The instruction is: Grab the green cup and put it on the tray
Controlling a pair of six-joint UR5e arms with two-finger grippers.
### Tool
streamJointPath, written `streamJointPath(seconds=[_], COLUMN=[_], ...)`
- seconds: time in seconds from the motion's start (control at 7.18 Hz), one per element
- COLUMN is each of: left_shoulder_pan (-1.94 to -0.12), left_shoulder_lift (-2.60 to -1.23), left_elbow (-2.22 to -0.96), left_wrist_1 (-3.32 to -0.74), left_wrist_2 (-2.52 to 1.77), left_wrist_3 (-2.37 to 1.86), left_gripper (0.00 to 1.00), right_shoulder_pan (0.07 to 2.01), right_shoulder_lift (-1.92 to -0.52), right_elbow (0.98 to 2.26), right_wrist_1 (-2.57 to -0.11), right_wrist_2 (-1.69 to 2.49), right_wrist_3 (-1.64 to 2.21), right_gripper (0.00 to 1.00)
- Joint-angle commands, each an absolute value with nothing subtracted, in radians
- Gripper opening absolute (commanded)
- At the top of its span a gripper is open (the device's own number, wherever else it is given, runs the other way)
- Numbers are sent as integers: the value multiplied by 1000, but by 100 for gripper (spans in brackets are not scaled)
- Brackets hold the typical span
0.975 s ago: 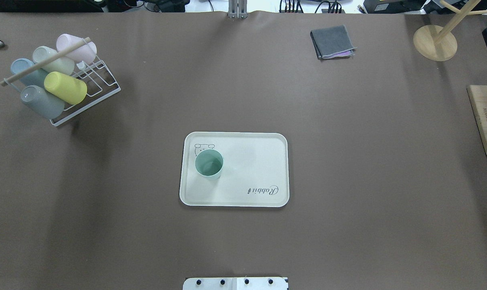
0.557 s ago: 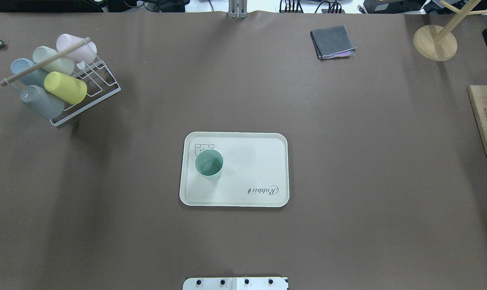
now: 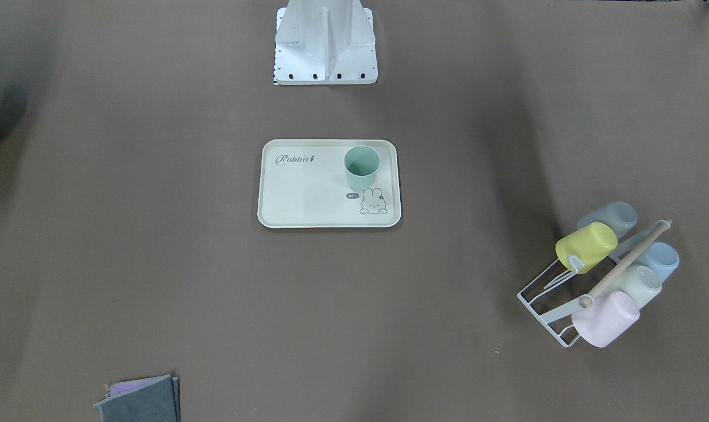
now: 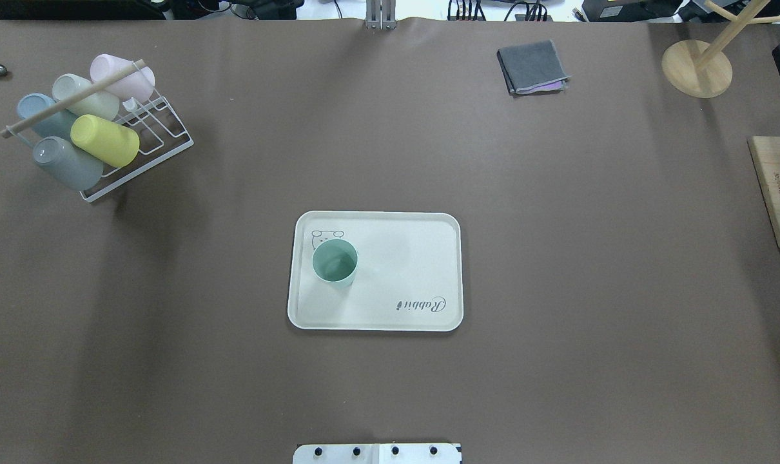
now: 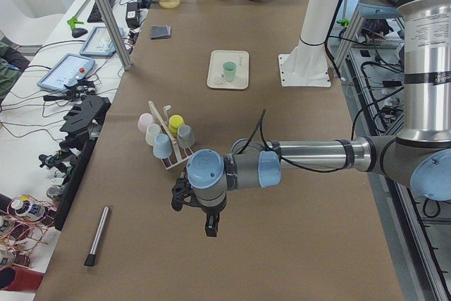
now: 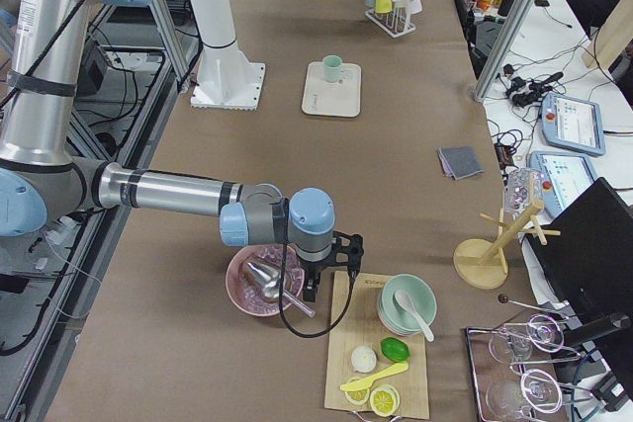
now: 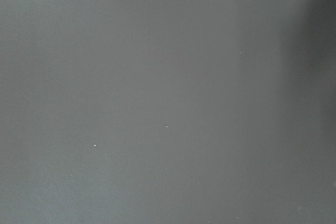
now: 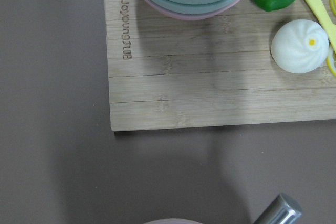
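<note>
Brown paper-covered table (image 4: 557, 193) as far as every camera can see, and both of my arms are parked way out at opposite ends of it. The left gripper (image 5: 209, 225) hangs over bare table well past the wire cup rack (image 4: 151, 138), and its wrist cam shows nothing but brown. The right gripper (image 6: 331, 264) sits over by the bamboo cutting board (image 8: 210, 77), just beside the pink bowl (image 6: 262, 284). Honest answer on my jaws: both pairs are spread wide open, though they only show up small in the side views.

Cream Rabbit tray (image 4: 403, 258) is mid-table. The green cup (image 4: 334, 261) stands upright on it, mouth up, in the corner with the bunny print and near the rim on my left side. Nothing is touching it. So I'd call the job done, or as good as done.

What could go sideways from here:
- That cup looks like light plastic sitting close to the rim, so a low swing of my left arm toward the middle could tip it or shove it off.
- The rack lies between my left gripper and the tray, and a lazy path could clip its wooden dowel or the yellow cup (image 4: 105, 140).
- My right wrist is close to the bowl and board, so a careless lift could knock them.
</note>
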State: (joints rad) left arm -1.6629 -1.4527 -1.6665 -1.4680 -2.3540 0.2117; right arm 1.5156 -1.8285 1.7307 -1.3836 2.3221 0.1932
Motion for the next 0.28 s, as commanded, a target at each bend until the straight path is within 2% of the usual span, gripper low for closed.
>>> streamJointPath(seconds=[0.0,0.14], left_shoulder_pan=[-1663,-1663], left_shoulder_lift=[-1453,-1453], left_elbow=[-1666,-1664], left_wrist_1=[-1468,-1468], left_wrist_2=[-2355,-2353], left_wrist_3=[212,212], left_gripper=[98,98], right_shoulder_pan=[1516,1516], right_shoulder_lift=[-1829,-1829], right_elbow=[1730,1730], right_wrist_1=[-1384,-1384], right_wrist_2=[2321,2324], right_wrist_3=[193,192], right_gripper=[100,100])
